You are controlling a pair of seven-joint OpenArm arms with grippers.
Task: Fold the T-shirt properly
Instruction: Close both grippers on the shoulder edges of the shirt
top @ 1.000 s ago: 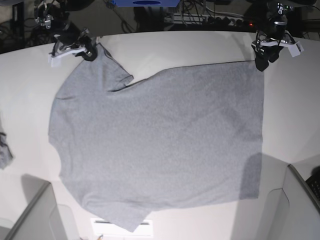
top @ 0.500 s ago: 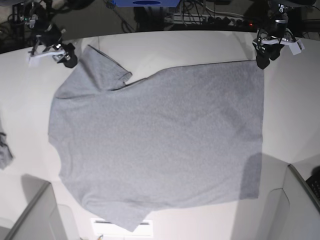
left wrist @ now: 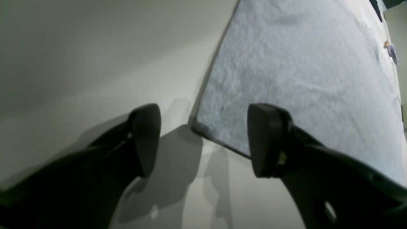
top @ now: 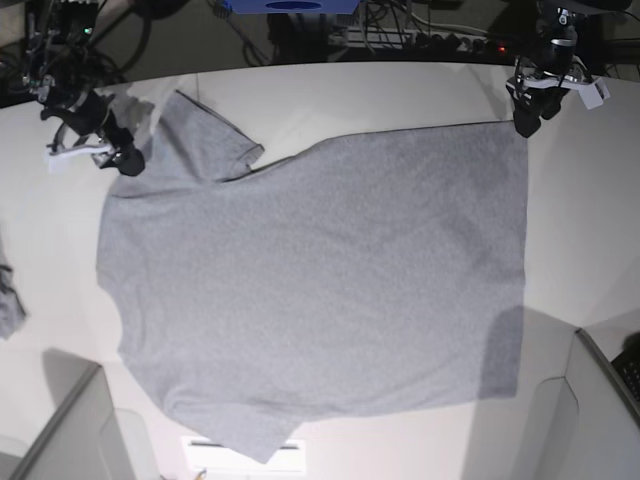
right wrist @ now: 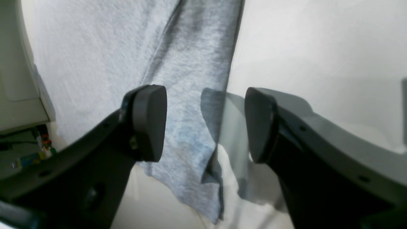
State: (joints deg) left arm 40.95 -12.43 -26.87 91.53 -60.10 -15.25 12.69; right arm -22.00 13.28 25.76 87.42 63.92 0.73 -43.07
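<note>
Across the middle of the white table [top: 330, 95], the large heather-grey short-sleeved cotton T-shirt [top: 320, 290] is lying spread flat, plain side up, its hem running along the table's right side and one sleeve reaching toward the far left corner. We are holding our right gripper [right wrist: 205, 124] over that sleeve near the far left corner — its black jaws are standing wide apart with nothing between them, one pad above the grey fabric and the other above bare table, the sleeve's edge passing under the gap. In the base view this right gripper [top: 112, 150] is sitting just beside the sleeve's outer edge. We are keeping our left gripper [left wrist: 203, 140] at the shirt's hem corner near the far right edge of the table; its jaws are parted and gripping nothing, the corner of the cloth lying flat on the surface between them. From the base view, the left gripper [top: 528, 122] is hanging just beyond that corner. A small grey cloth scrap [top: 8, 300] is lying at the table's left edge, well apart from the shirt.
</note>
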